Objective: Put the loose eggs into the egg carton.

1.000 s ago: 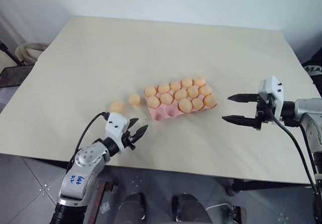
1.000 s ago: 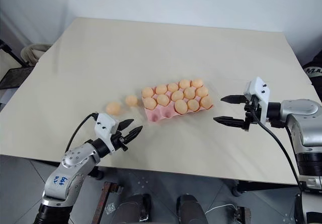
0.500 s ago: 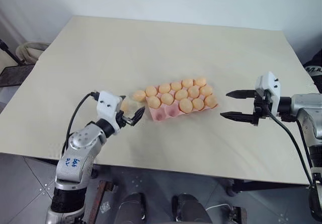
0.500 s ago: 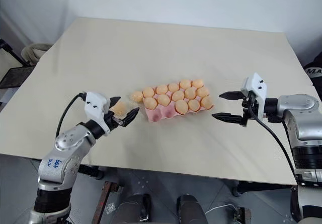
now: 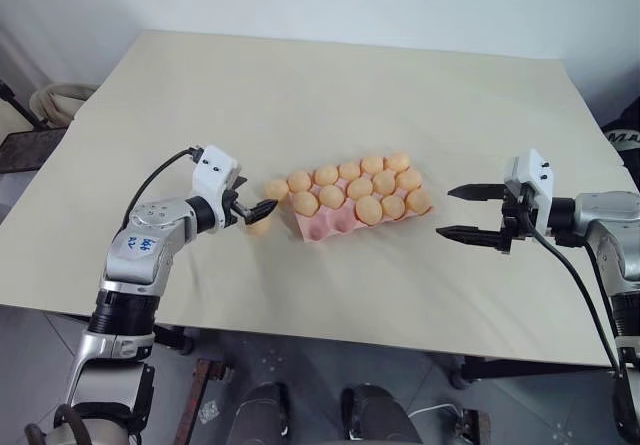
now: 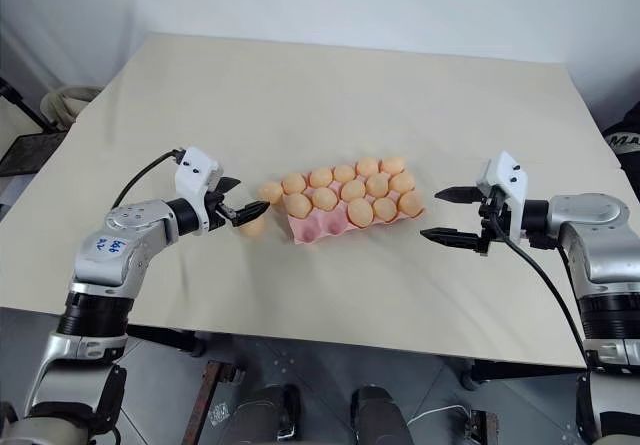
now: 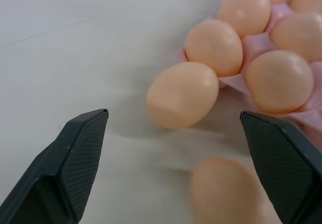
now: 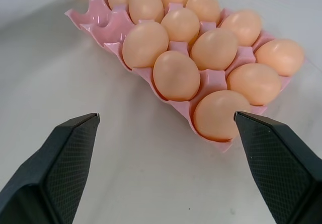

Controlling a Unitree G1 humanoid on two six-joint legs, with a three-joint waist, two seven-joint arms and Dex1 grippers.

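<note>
Surface: a pale beige tabletop [image 5: 330,95] carries everything.
Egg carton: a flat pink moulded tray [image 5: 330,227] near the middle of the surface, most cups filled with pale orange-peach eggs; at least 1 cup at its left near corner is open.
Loose eggs: 2 smooth peach eggs on the surface at the carton's left end; one [image 7: 182,94] touches the carton's edge, the other [image 7: 226,189] is blurred and cut off in the left wrist view.
Left tool [image 5: 252,203]: black fingers spread wide, holding nothing, just beside the 2 loose eggs.
Right tool [image 5: 462,212]: fingers wide apart, empty, off the carton's right end, apart from it.
Writing: blue handwritten marks on the left arm, too small to read.
Around: a pale wall behind; grey floor tiles below the surface edge.
</note>
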